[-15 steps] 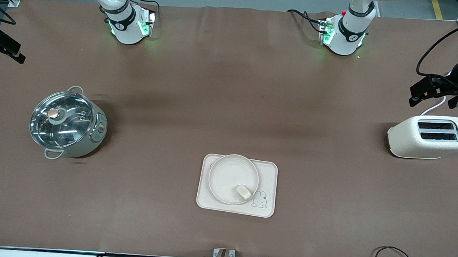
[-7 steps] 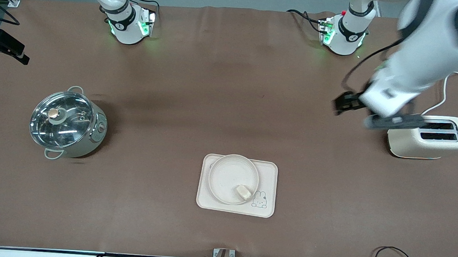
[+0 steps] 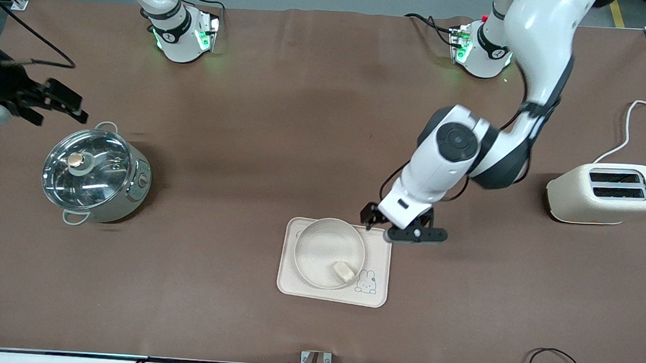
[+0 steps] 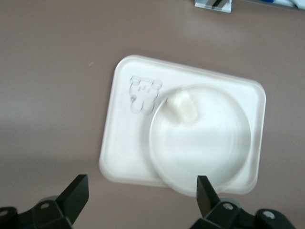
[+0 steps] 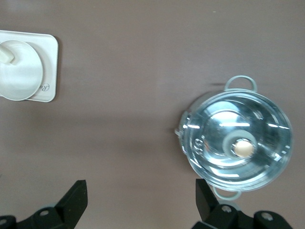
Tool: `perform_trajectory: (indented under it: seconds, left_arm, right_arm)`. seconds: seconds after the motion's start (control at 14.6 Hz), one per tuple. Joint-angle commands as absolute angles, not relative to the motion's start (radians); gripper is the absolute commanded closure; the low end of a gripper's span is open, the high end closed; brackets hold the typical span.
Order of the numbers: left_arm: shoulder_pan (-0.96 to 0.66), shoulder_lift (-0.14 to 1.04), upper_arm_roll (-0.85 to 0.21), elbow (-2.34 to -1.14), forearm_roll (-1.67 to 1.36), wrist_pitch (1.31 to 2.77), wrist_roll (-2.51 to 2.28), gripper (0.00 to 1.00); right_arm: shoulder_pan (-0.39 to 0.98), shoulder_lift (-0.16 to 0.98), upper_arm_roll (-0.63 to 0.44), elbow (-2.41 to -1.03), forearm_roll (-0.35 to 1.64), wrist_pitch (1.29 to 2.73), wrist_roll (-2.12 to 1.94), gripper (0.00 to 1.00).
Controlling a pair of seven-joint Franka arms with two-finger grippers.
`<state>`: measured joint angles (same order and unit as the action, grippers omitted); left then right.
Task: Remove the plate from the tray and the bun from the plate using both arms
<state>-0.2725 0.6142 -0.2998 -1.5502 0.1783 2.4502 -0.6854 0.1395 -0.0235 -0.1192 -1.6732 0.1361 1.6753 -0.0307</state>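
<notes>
The round cream plate [image 3: 319,248] lies on the rectangular rabbit tray [image 3: 379,246] near the front middle of the table. The small pale bun [image 3: 343,271] lies in the plate, at its rim beside the rabbit drawing. My left gripper [image 3: 396,225] is open and empty, over the tray's corner toward the left arm's end. In the left wrist view the plate [image 4: 205,148], the bun [image 4: 182,106] and the tray [image 4: 125,143] show past the open left gripper [image 4: 141,187]. My right gripper [image 3: 58,103] is open and empty, over the table beside the pot; its wrist view shows it [image 5: 140,188].
A steel pot with a glass lid [image 3: 93,173] stands toward the right arm's end; it shows in the right wrist view [image 5: 238,143]. A cream toaster [image 3: 605,193] with a white cord stands toward the left arm's end. Cables lie along the table's front edge.
My left arm has swung from over the toaster end to the tray's corner. My right gripper has moved in from the table's edge toward the pot. Plate, bun and tray have not moved.
</notes>
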Motion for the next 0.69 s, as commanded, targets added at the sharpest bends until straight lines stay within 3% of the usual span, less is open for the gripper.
perform_trajectory:
  seconds: [0.0,0.07,0.34,0.62]
  left_arm:
    - [-0.272,0.678,-0.298,-1.509,0.254,2.536,-0.729,0.0]
    - [-0.256,0.663,-0.296,-1.516,0.268,2.516,-0.715,0.0]
    - [-0.215,0.456,-0.302,-1.535,0.27,2.069,-0.657,0.0]
    - [-0.196,0.249,-0.316,-1.534,0.166,1.778,-0.543,0.0]
  right_arm:
    - [0.175,-0.02,-0.123,-1.749,0.161,1.771,-0.029,0.0]
    - [0.178,-0.012,-0.121,-1.767,0.193,1.802,-0.029,0.0]
    - [0.222,0.052,-0.121,-1.804,0.262,1.89,0.001,0.0]
    - [0.317,0.155,-0.121,-1.809,0.27,2.021,0.098,0.0]
